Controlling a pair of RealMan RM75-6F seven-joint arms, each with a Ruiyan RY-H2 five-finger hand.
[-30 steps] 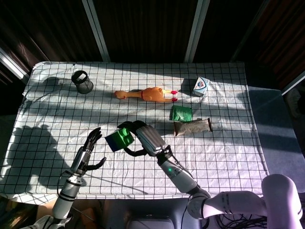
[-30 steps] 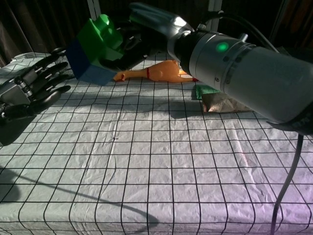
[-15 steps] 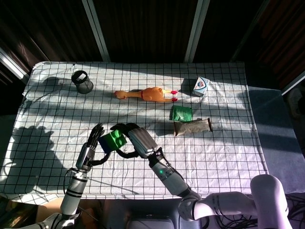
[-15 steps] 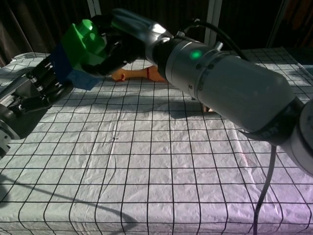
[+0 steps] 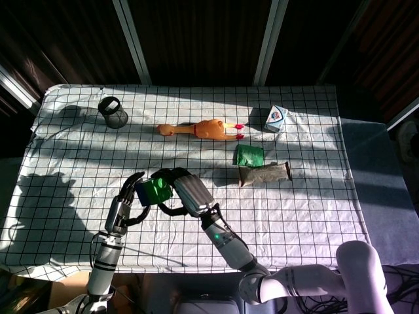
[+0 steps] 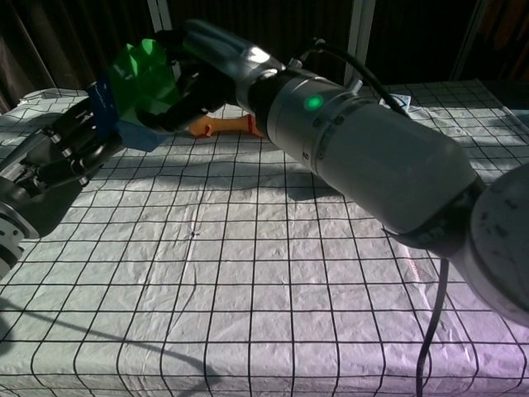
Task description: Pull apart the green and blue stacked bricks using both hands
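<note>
the right robot hand [image 6: 194, 62] holds the hard green brick [image 6: 145, 74], and the left robot hand [image 6: 70, 149] wraps the stuck blue brick [image 6: 111, 112].

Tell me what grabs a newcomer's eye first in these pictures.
The green brick stacked on the blue brick, held up off the table near its front-left between the right hand and the left hand. Next, the rubber chicken lying mid-table at the back, with a black mesh cup at the back-left.
</note>
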